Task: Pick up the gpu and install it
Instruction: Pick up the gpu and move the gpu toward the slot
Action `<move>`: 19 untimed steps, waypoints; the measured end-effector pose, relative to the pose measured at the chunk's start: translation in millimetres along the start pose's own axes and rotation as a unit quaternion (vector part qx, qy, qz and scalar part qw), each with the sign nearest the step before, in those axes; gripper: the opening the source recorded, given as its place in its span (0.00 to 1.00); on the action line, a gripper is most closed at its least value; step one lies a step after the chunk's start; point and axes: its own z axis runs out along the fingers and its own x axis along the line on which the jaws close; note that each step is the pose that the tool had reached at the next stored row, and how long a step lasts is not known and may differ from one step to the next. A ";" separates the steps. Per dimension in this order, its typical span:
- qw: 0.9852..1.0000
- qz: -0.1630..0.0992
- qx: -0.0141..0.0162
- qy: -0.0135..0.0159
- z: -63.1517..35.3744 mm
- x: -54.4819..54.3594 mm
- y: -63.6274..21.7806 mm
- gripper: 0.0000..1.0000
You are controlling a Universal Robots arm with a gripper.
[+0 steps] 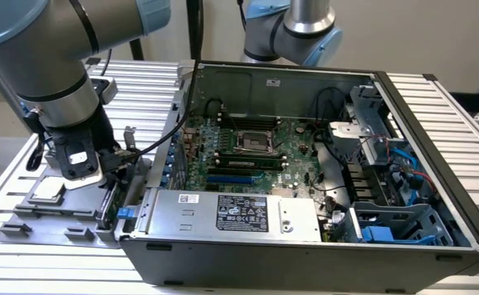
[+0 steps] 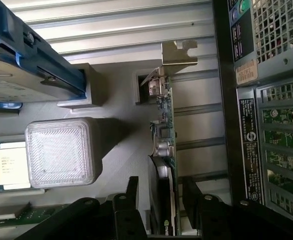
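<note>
A robot's gripper (image 2: 161, 195) hangs open over the gpu (image 2: 165, 150). One dark finger (image 2: 132, 196) stands on each side of the card, and bare tray shows between each finger and the card. The gpu stands on its long edge in a slot of a grey tray (image 2: 121, 145), with its black cover on one face and its green board on the other. Its silver end bracket (image 2: 179, 52) is at the end farthest from the gripper.

Beside the card on the same tray sits a translucent white square block (image 2: 59, 152), with a processor chip (image 2: 7, 167) just beyond it. A green memory stick (image 2: 16, 215) lies near the chip. A silver hard drive (image 2: 11, 82) in a blue frame rests at the tray's far corner from the stick.

In the exterior view the grey-jointed arm (image 1: 51, 67) reaches down at the exterior view's left, over the tray. The tray lies on a slatted metal bench (image 1: 448, 104), just beside an open computer case (image 1: 420, 246). Inside the case, a silver labelled power supply (image 1: 223, 212) fills the near edge. The green motherboard (image 1: 248, 144) lies behind it, and blue drive bays and cables are on the exterior view's right. At the back, behind the case, the elbow of a second arm (image 1: 301, 27) shows against the wall.
</note>
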 end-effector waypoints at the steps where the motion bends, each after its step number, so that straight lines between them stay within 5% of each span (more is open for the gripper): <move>1: 1.000 0.000 0.000 0.001 0.2 0.1 0.5 0.48; 19: 1.000 -0.004 0.002 0.003 1.9 -0.7 3.1 0.46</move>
